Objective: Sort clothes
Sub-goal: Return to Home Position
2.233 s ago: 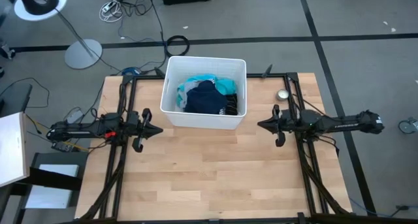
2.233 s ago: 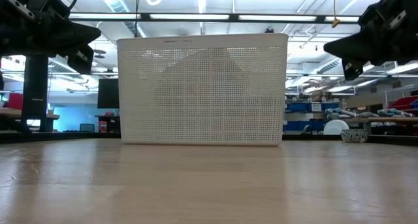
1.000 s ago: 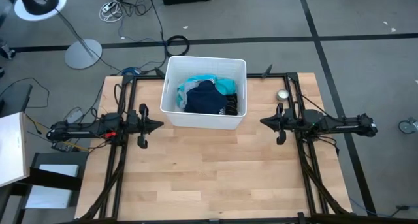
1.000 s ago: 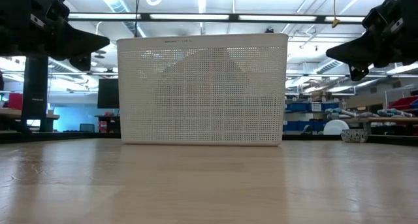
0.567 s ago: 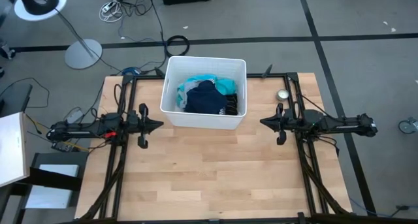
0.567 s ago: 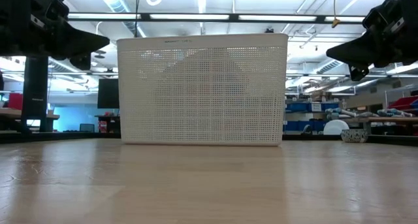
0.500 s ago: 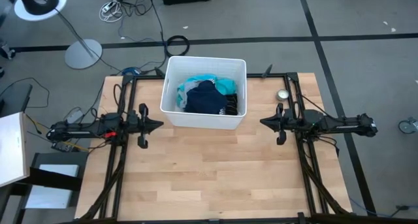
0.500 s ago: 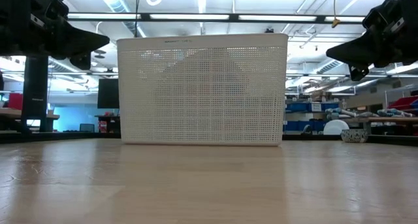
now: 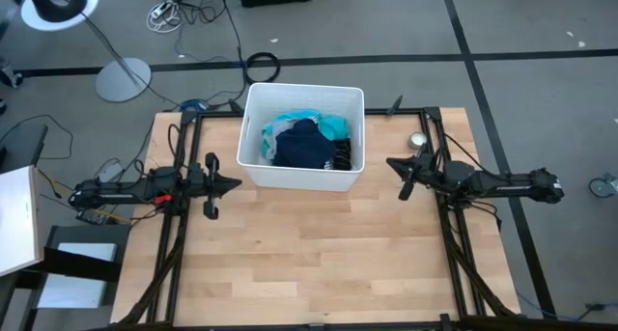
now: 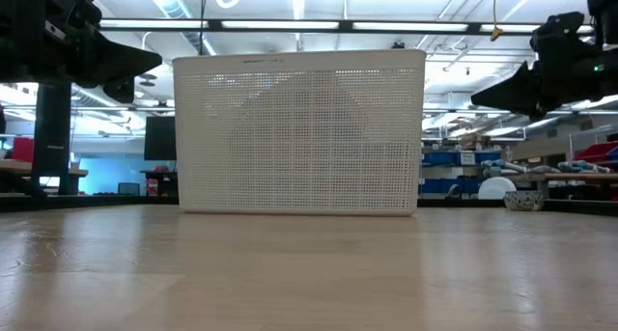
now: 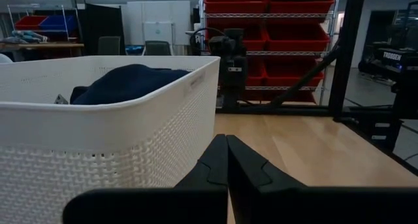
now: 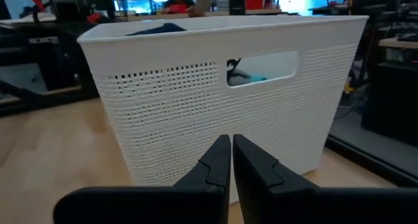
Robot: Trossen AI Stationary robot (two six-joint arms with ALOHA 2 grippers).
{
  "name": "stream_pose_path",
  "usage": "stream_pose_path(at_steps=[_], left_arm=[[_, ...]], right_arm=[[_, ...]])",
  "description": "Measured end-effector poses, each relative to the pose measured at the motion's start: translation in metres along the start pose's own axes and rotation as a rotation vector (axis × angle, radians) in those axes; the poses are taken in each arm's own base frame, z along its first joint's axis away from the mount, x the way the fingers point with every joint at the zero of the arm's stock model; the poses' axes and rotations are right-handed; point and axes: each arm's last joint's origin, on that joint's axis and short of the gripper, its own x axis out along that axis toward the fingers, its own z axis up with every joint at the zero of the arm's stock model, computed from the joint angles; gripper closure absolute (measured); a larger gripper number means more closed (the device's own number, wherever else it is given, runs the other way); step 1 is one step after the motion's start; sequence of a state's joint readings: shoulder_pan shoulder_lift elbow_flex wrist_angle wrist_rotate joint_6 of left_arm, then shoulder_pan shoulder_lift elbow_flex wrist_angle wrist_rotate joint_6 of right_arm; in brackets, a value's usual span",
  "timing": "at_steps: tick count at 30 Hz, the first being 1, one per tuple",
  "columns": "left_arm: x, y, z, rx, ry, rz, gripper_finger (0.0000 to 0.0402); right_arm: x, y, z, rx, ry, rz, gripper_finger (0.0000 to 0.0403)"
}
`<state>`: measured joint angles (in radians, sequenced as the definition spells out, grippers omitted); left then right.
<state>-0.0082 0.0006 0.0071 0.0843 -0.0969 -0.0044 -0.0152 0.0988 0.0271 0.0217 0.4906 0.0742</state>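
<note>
- Left gripper (image 9: 235, 184) is clenched on nothing; I see it hovering just left of the white bin (image 9: 253, 128)
- Right gripper (image 9: 391, 164) is likewise pressed shut and empty, just right of the bin
- Clothes lie heaped inside the bin: dark navy garment (image 9: 302, 146) on top, teal shirt (image 9: 333, 128) behind it; the paler blue fold (image 9: 290, 119) may be a sock, I cannot tell

Navy garment (image 9: 304, 148) atop teal shirt (image 9: 333, 127), heaped inside white bin (image 9: 299, 178).

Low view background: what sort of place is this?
Probably a robotics lab or workshop: wire racks of red bins, long ceiling strip lights, loose cables on the grey floor beside the wooden table.
</note>
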Motion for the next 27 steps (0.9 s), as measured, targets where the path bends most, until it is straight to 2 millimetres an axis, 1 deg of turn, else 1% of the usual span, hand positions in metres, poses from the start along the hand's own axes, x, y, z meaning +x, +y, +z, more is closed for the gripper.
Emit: stream_pose_path(at_steps=[7, 27], left_arm=[[0.0, 0.0, 0.0, 0.0, 0.0, 0.0, 0.04], [0.0, 0.0, 0.0, 0.0, 0.0, 0.0, 0.04]], right_arm=[[0.0001, 0.0005, 0.0037, 0.022, -0.041, 0.011, 0.0385], [0.0, 0.0007, 0.0049, 0.026, -0.048, 0.016, 0.0389]])
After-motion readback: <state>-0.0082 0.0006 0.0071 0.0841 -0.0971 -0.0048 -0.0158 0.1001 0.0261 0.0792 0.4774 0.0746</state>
